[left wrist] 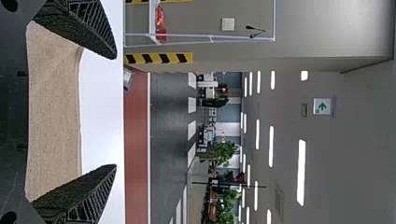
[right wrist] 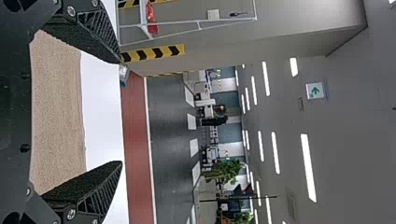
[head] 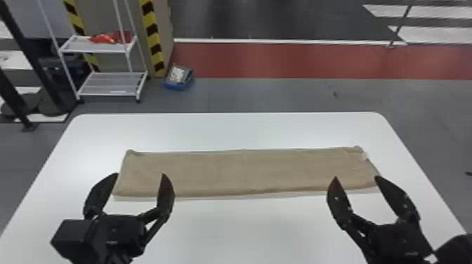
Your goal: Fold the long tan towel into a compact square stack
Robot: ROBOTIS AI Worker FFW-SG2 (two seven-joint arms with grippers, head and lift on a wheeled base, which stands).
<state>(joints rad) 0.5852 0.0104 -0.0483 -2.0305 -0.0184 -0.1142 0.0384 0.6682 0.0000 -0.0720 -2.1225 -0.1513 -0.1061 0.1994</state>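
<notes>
The long tan towel (head: pixel 246 172) lies flat as a wide strip across the table, its long sides running left to right. At its left end my left gripper (head: pixel 140 175) stands open, nothing between its fingers. My right gripper (head: pixel 354 179) is likewise open, by the towel's right end. In the left wrist view the towel (left wrist: pixel 53 112) stretches behind the spread fingers of the left gripper (left wrist: pixel 116 112). The right wrist view has the towel (right wrist: pixel 58 116) beyond the parted fingers of the right gripper (right wrist: pixel 121 112).
The white table (head: pixel 224 130) has rounded far corners and extends past the towel on all sides. On the floor beyond stand a white wire shelf (head: pixel 109 84) with red items and a small blue box (head: pixel 179 84), near a pillar with striped edges.
</notes>
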